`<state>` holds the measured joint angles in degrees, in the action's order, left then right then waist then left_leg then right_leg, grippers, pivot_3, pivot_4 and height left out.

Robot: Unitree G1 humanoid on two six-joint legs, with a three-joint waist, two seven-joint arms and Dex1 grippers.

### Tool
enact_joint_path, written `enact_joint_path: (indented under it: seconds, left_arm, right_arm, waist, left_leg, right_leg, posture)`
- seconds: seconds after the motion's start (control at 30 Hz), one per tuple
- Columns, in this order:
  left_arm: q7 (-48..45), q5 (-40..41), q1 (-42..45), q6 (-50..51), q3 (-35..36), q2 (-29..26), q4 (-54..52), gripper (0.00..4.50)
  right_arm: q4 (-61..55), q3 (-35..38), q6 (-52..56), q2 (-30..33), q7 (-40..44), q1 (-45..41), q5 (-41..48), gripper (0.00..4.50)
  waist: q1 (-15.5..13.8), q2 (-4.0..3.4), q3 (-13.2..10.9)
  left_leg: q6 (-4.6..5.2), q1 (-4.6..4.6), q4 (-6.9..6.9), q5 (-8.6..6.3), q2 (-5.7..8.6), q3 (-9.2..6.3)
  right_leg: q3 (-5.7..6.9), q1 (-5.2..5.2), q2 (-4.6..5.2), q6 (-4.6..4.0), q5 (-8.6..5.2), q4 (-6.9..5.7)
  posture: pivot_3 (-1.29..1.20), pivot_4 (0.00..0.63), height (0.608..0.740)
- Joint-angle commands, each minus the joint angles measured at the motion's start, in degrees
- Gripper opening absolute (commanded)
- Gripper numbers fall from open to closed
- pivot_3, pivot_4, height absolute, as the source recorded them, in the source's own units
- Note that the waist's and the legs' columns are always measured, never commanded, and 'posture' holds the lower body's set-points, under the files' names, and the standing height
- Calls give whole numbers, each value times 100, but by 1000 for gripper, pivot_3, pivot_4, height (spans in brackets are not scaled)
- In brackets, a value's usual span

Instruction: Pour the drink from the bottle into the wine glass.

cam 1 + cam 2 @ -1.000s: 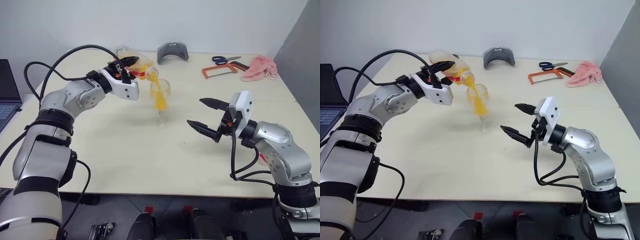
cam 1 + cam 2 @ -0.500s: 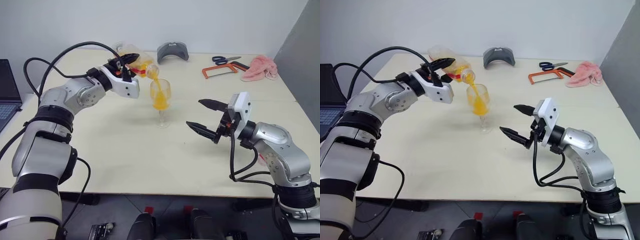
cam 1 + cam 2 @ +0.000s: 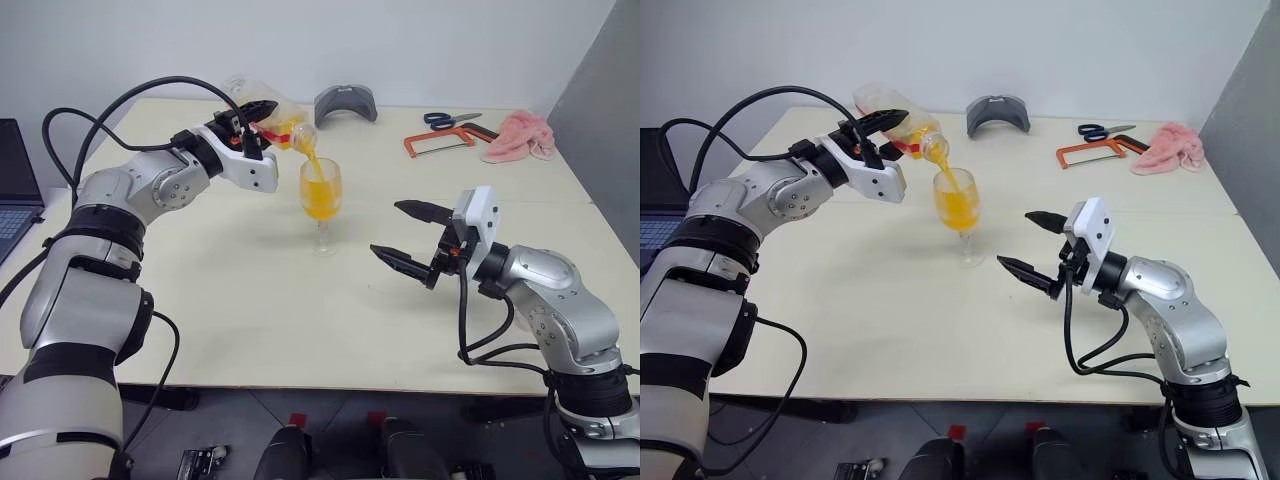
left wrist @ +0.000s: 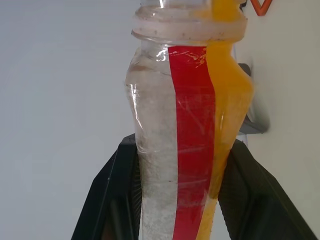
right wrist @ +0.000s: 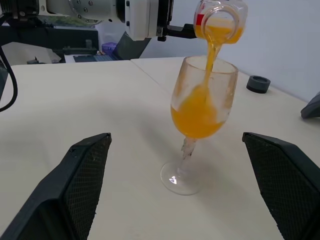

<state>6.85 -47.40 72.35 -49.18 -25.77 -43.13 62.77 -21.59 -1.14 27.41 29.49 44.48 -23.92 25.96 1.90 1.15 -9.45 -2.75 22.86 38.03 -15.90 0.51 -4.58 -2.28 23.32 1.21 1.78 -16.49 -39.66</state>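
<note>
My left gripper (image 3: 262, 117) is shut on the bottle (image 3: 288, 126), holding it tipped with its open mouth over the wine glass (image 3: 321, 195). A thin stream of orange drink (image 5: 214, 47) runs from the mouth into the bowl. The glass stands upright mid-table, and the drink (image 5: 195, 117) fills roughly the lower half of the bowl. In the left wrist view the bottle (image 4: 185, 140) sits between both black fingers, red stripe facing the camera and drink along one side. My right gripper (image 3: 385, 228) hovers open to the right of the glass, pointing at it and apart from it.
On the pale table (image 3: 250, 300), along the far edge, lie a grey curved object (image 3: 345, 102), scissors (image 3: 450, 119), an orange-framed hacksaw (image 3: 440, 140) and a pink cloth (image 3: 520, 135). A laptop (image 3: 15, 190) sits at the far left. A small black ring (image 5: 258, 83) lies behind the glass.
The drink level in the glass has risen while the stream keeps running. The bottle's rear end has lifted a little. The right arm has stayed where it was.
</note>
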Motion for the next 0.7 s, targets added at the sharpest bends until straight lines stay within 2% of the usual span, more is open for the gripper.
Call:
enact_joint_path:
  seconds: [0.03,0.7]
  left_arm:
    - [115,55,229,-21,50,-133,-49,1671]
    - [12,160,170,4,93,-77,4,1671]
  right_arm:
    - [-240,79,-22,55,-17,-18,79,4500]
    - [-261,49,-10,53,-40,10,58,4500]
  waist:
    - [0,0,0]
    - [0,0,0]
  left_leg:
    - [0,0,0,0,0,0]
    - [0,-1,4,0,0,0]
  right_leg:
    - [0,0,0,0,0,0]
    - [0,2,0,0,0,-11]
  posture:
    - [0,150,740]
    - [0,150,740]
